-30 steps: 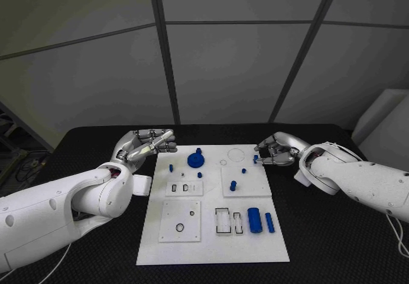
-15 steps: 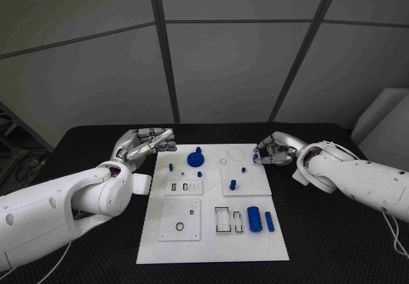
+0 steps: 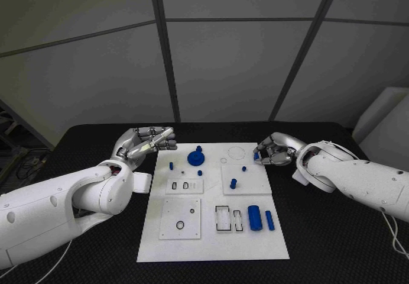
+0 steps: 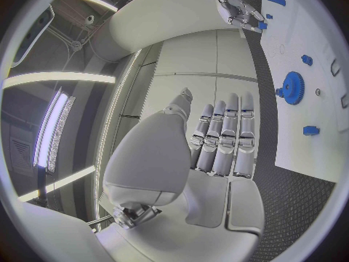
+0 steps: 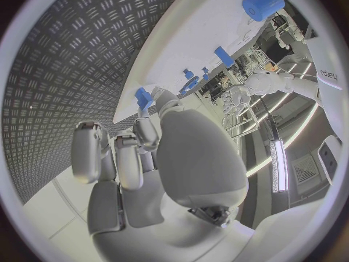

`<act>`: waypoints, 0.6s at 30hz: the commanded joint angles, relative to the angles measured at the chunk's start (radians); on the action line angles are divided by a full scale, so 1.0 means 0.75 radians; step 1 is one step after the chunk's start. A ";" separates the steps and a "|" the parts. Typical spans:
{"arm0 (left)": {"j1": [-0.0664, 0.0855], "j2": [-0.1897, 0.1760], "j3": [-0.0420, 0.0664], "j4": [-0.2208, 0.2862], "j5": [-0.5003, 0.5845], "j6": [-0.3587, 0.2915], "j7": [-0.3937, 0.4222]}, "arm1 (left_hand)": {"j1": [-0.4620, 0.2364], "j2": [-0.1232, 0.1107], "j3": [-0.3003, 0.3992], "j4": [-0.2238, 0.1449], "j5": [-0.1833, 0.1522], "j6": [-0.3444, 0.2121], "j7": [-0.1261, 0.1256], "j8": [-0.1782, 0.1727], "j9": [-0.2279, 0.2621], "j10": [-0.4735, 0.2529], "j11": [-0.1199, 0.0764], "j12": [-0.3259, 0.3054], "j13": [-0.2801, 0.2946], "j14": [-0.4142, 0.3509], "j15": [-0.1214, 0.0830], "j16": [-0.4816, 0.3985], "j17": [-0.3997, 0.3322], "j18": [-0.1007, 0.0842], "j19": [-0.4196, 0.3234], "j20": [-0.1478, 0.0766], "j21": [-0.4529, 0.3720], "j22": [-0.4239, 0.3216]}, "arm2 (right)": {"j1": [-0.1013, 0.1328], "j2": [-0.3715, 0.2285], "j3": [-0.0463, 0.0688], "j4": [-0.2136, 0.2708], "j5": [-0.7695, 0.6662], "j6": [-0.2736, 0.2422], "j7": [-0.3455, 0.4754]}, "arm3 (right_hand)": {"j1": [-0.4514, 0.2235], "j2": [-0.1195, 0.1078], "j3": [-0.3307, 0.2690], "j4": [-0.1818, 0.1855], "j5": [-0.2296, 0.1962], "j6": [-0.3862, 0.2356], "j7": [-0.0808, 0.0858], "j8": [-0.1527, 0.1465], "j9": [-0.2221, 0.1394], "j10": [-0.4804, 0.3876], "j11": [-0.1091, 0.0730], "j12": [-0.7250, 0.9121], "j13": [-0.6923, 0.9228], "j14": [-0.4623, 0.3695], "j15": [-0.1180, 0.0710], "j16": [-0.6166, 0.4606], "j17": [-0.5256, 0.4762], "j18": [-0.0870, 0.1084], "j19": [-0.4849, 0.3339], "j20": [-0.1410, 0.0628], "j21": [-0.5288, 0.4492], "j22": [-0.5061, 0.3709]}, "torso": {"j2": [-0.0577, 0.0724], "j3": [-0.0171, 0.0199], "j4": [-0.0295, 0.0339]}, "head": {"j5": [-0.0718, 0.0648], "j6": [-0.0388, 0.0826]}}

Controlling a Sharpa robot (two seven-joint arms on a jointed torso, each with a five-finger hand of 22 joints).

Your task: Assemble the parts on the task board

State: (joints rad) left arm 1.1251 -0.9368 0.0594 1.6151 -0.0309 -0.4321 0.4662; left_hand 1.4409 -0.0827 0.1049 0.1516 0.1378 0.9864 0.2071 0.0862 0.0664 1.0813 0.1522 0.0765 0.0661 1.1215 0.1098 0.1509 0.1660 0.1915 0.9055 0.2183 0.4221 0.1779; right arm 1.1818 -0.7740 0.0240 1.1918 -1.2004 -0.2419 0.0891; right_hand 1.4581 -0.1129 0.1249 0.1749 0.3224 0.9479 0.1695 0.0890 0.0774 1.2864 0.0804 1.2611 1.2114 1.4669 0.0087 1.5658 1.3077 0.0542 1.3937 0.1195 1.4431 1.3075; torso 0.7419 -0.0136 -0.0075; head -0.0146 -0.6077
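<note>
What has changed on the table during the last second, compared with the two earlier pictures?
Very little. The right robot hand moved slightly down at the far right edge of the task board, its fingers around a small blue part. The left robot hand stayed raised at the board's far left corner, holding nothing. The blue gear, the blue cylinder and the other parts did not move.

Blue gear (image 3: 196,158) flat between hands; board's (image 3: 213,248) near end open.

White task board (image 3: 213,248) flat mid-table, blue gear (image 3: 197,158), cylinder (image 3: 254,218) and small pegs on it.
</note>
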 commanded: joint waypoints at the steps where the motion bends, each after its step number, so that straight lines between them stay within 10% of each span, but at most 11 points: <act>1: 0.002 0.000 0.001 -0.001 -0.010 0.015 0.004 | -0.014 0.005 -0.002 -0.009 -0.007 0.000 0.005 -0.006 0.000 0.005 0.008 -0.005 0.001 -0.005 0.004 -0.006 0.002 -0.017 -0.009 -0.001 -0.008 -0.002 | 0.001 0.004 0.000 -0.004 -0.017 0.014 -0.008 | 0.009 0.007 0.000 -0.007 0.000 0.012 -0.001 0.003 0.002 0.009 0.003 0.005 0.002 0.132 0.003 -0.005 0.323 0.003 0.002 0.002 -0.001 0.016 | 0.000 0.0002 -0.0001 | -0.001 0.000; 18: 0.002 0.001 0.001 -0.006 -0.010 0.017 -0.001 | -0.014 0.006 -0.002 -0.010 -0.007 0.001 0.005 -0.007 0.000 0.006 0.009 -0.005 0.001 -0.005 0.004 -0.008 0.003 -0.017 -0.011 0.000 -0.008 -0.002 | 0.000 0.027 0.000 -0.025 -0.031 0.006 -0.024 | 0.012 0.027 0.013 -0.008 -0.005 0.044 -0.006 0.018 0.005 0.018 -0.002 0.013 0.010 0.132 0.000 -0.004 0.326 0.001 0.008 0.000 0.003 0.024 | 0.000 0.0007 -0.0006 | -0.002 -0.008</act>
State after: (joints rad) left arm 1.1250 -0.9372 0.0594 1.6104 -0.0309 -0.4316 0.4639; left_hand 1.4367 -0.0785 0.1020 0.1488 0.1377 0.9864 0.2071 0.0862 0.0663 1.0848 0.1556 0.0766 0.0661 1.1215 0.1098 0.1509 0.1672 0.1916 0.9055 0.2183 0.4221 0.1780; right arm 1.1806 -0.7553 0.0240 1.1732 -1.2160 -0.2382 0.0762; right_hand 1.4700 -0.1010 0.1303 0.1696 0.3224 0.9765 0.1652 0.0981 0.0800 1.2937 0.0804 1.2659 1.2184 1.4668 0.0087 1.5658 1.3075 0.0542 1.3937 0.1195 1.4431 1.3074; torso 0.7419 -0.0131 -0.0081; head -0.0162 -0.6130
